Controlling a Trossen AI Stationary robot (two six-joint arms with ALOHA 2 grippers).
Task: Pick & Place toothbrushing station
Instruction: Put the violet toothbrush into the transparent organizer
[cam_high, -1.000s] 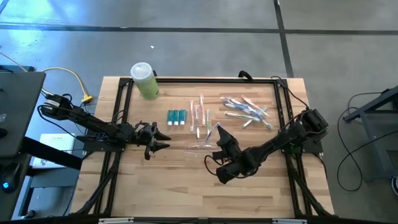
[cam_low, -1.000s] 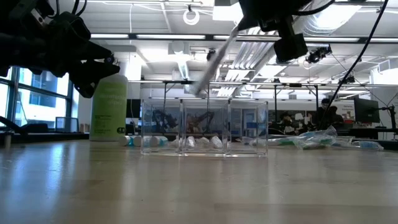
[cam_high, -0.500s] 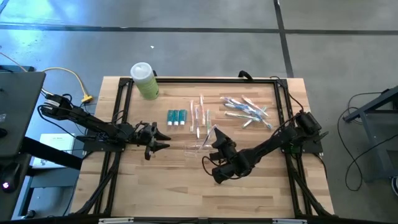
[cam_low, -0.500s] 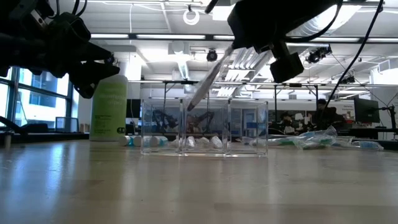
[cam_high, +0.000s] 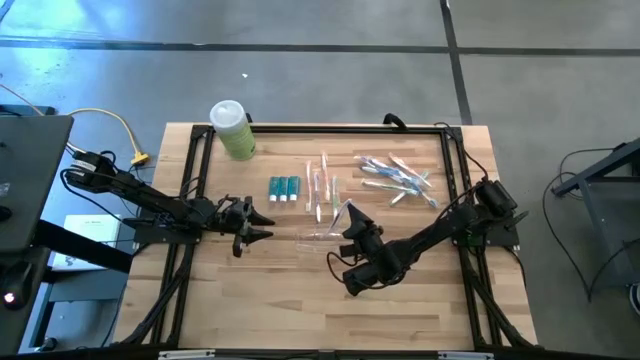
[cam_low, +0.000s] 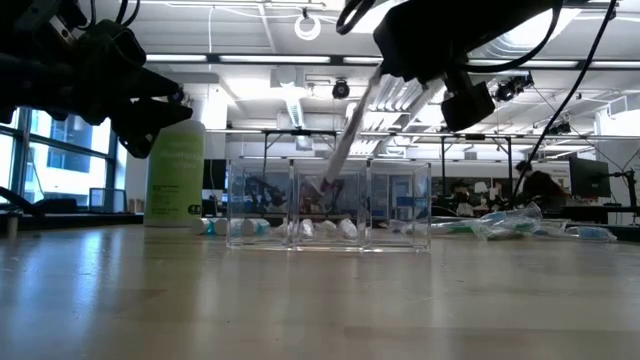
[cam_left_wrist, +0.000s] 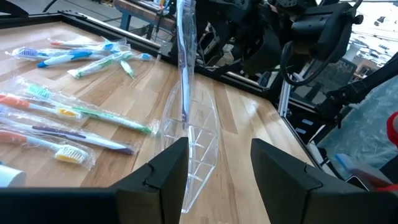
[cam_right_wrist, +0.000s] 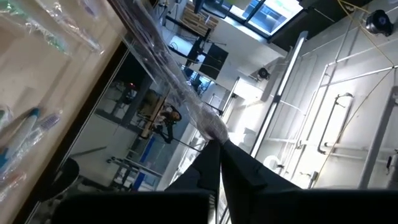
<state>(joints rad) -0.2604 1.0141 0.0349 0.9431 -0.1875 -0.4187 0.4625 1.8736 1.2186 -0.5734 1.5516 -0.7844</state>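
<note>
**Wooden table (cam_high: 260, 300), toothbrush lowered into organizer**

Stood mid-table: clear three-compartment organizer (cam_low: 329, 205). Clamped shut on wrapped toothbrush (cam_low: 348, 135), tip inside middle compartment: right gripper (cam_high: 349, 226). Hovered left of organizer, fingers parted, holding nothing: left gripper (cam_high: 262, 226).

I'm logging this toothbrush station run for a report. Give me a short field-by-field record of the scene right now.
right gripper: shut on wrapped toothbrush, held tilted, lower end inside the clear organizer, middle compartment
left gripper: open, empty, waiting left of the organizer
toothpaste tubes: three, side by side on the table
loose toothbrushes: wrapped pile at the table's far right
green bottle: upright, far left corner
table: wooden, black frame rails
</note>
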